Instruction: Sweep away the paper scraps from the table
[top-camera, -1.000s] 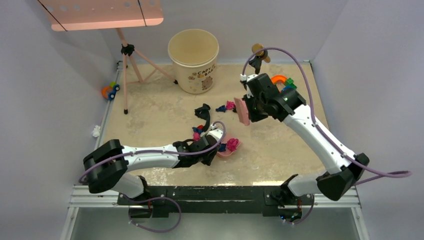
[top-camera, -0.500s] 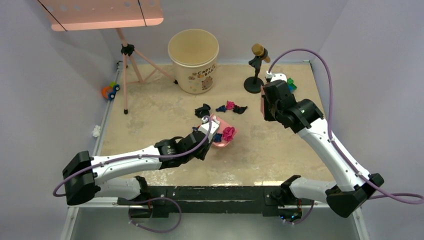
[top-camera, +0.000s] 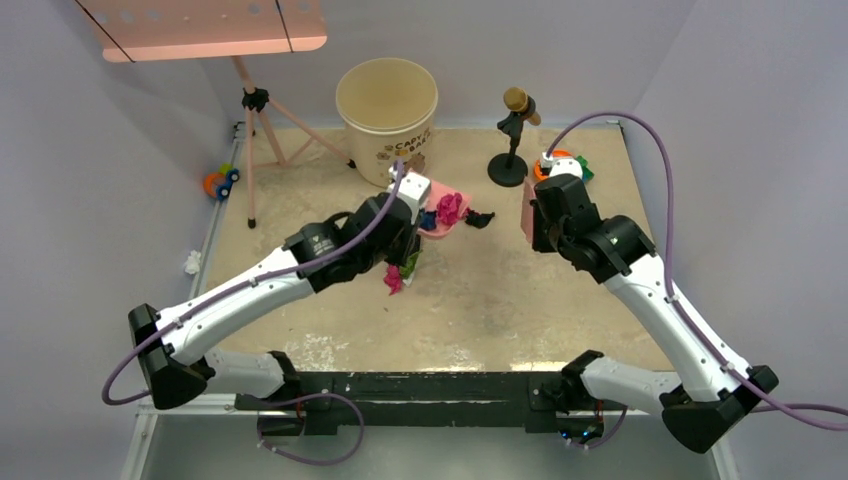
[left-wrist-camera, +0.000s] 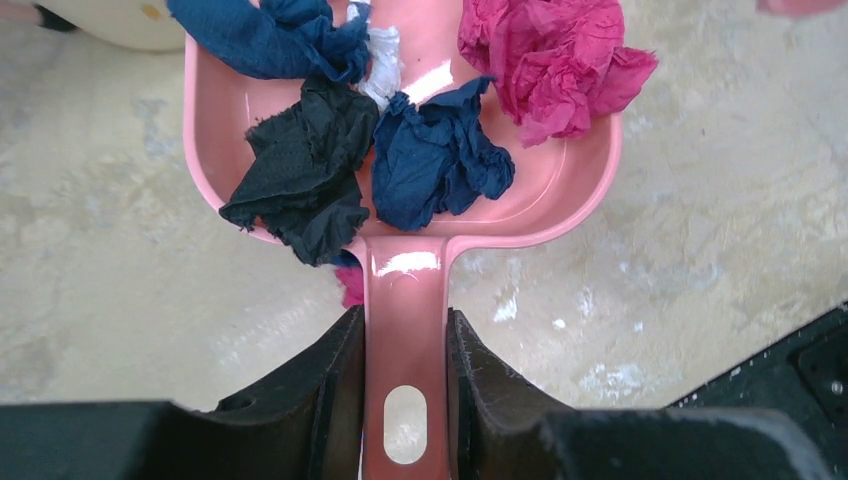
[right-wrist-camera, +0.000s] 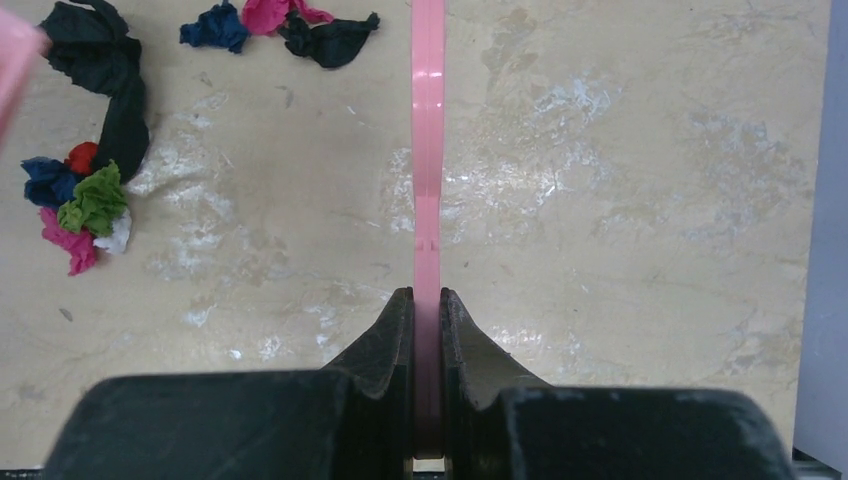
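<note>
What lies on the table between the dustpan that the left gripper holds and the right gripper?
One black paper scrap lies there on the table; the top view shows it.

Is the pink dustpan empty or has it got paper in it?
Not empty. The dustpan holds crumpled black, blue, magenta and white paper scraps.

Pink dustpan (left-wrist-camera: 405, 290) holds black, dark blue, magenta, white scraps (left-wrist-camera: 435, 165); right of it, a pink paddle (right-wrist-camera: 428, 150); under it, speckled beige table (left-wrist-camera: 700, 250).

Both arms (top-camera: 240, 296) wear white shells with black joints, each trailing a purple cable (top-camera: 655, 150).
</note>
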